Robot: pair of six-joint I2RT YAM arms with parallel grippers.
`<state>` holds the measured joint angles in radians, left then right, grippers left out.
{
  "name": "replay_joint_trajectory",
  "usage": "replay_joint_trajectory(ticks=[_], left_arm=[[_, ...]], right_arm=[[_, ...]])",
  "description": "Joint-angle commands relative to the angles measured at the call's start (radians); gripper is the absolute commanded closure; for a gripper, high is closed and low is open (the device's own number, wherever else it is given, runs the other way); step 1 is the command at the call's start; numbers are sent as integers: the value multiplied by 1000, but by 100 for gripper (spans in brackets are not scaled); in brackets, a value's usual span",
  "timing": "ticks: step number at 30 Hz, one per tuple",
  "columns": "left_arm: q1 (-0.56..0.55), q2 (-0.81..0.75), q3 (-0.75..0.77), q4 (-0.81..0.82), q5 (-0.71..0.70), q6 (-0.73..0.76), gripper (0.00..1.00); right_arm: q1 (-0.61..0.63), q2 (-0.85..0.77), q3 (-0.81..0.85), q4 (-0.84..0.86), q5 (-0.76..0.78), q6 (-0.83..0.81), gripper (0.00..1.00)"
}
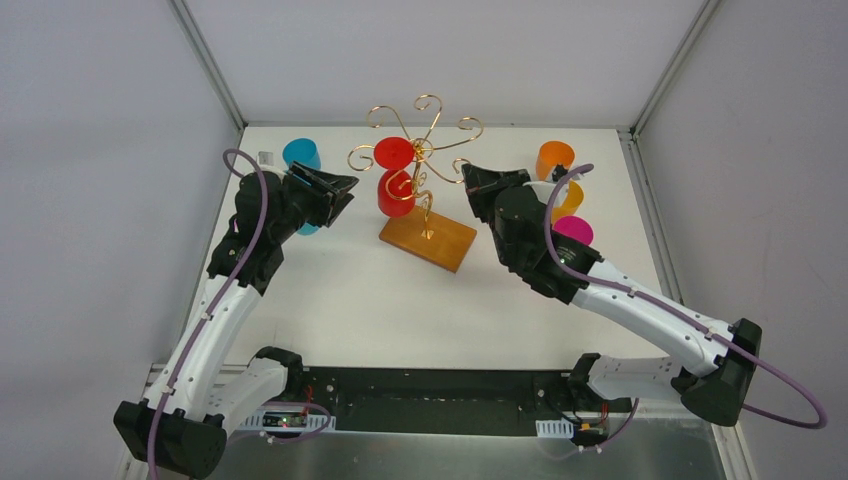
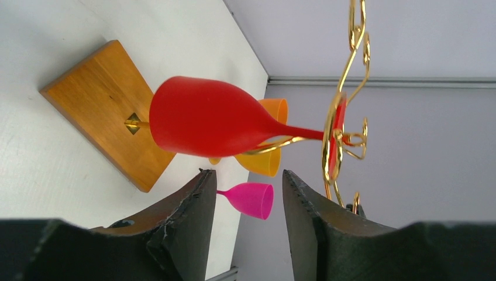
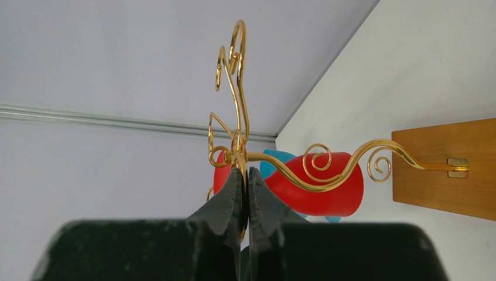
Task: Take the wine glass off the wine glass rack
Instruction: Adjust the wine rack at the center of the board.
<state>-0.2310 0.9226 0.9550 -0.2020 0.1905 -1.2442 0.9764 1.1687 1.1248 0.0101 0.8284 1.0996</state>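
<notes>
The red wine glass (image 2: 205, 124) hangs upside down on the left side of the wine glass rack (image 1: 440, 245), in the far middle of the worktop (image 1: 330, 300). Its foot sits in a gold curl. We think it is light, stiff plastic, smooth and a bit slippery, so the thin stem looks best to hold. The left tool (image 2: 248, 175) has its fingers apart and empty, just beside the cup. The right tool (image 3: 246, 175) is pinched together on one of the rack's gold wires. We see no words to read.
</notes>
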Motion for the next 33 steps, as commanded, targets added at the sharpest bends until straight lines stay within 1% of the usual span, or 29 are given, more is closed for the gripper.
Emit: replay_joint_trajectory(ticks=[1,6,16,23,33], left_arm=[[32,17,52,67,65,-2,57],[40,56,85,88,92,-3,61],[41,119,141,105,135,-8,63],[47,190,215,105,173,1,65],[74,256,288,98,207,25,68]], right_arm=[[16,-62,19,136,70,5,100],[23,-57,9,138,70,16,100],[26,-41,9,152,59,17,100],[32,-45,-21,151,43,38,100],[91,-40,-40,161,41,40,100]])
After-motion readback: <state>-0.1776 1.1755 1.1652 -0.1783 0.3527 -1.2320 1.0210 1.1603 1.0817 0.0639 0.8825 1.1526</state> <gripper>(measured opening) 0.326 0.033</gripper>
